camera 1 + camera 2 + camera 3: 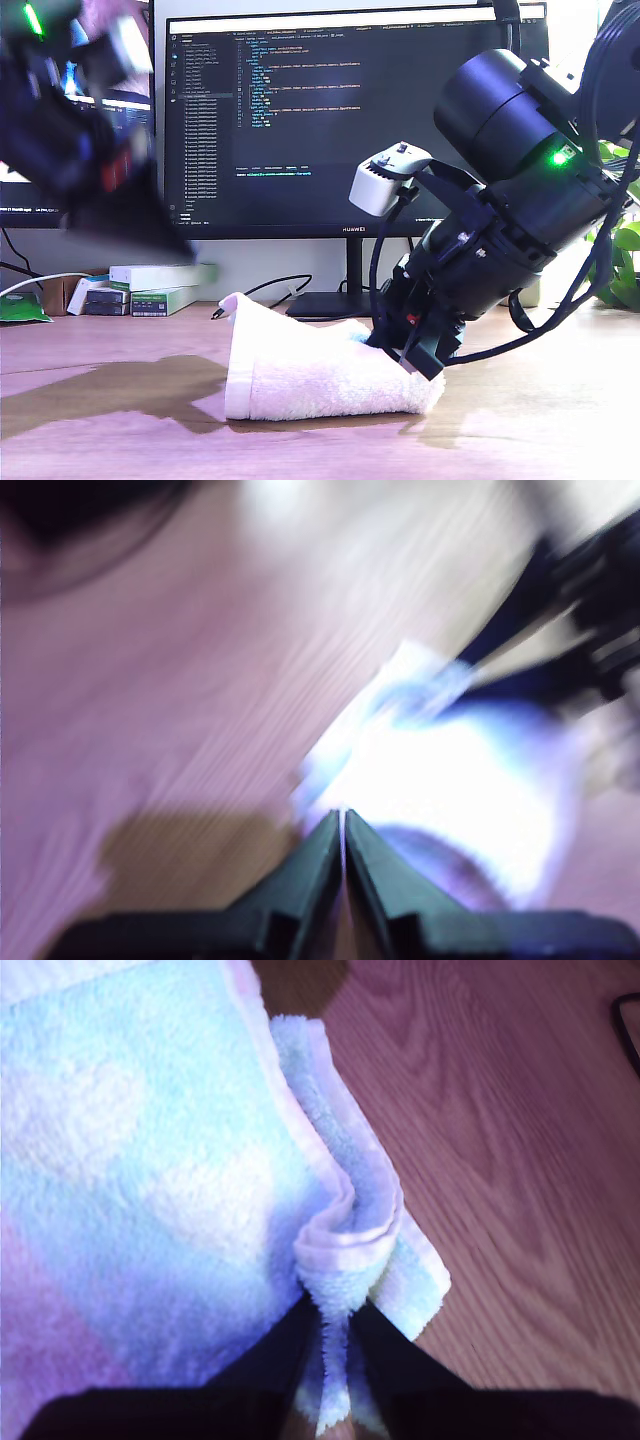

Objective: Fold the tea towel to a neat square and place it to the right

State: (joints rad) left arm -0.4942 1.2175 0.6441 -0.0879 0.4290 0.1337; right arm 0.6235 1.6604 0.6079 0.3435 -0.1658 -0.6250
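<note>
While my first pincer [343, 825] hangs clenched (blurred), my second pincer [335, 1335] pinches the tea towel [150, 1190].

One tea towel [310, 370], two robot arms, two monitors, one wooden table [100, 440], and a few small boxes [160, 285].

Bare table [120, 440] beside towel; boxes [160, 288] behind.

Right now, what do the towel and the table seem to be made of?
The towel looks like thick white terry cloth: fluffy loops, flat woven hem, soft bunching where my second gripper pinches it. The table shows wood grain with a smooth matte finish; real wood or laminate, I cannot tell.
</note>
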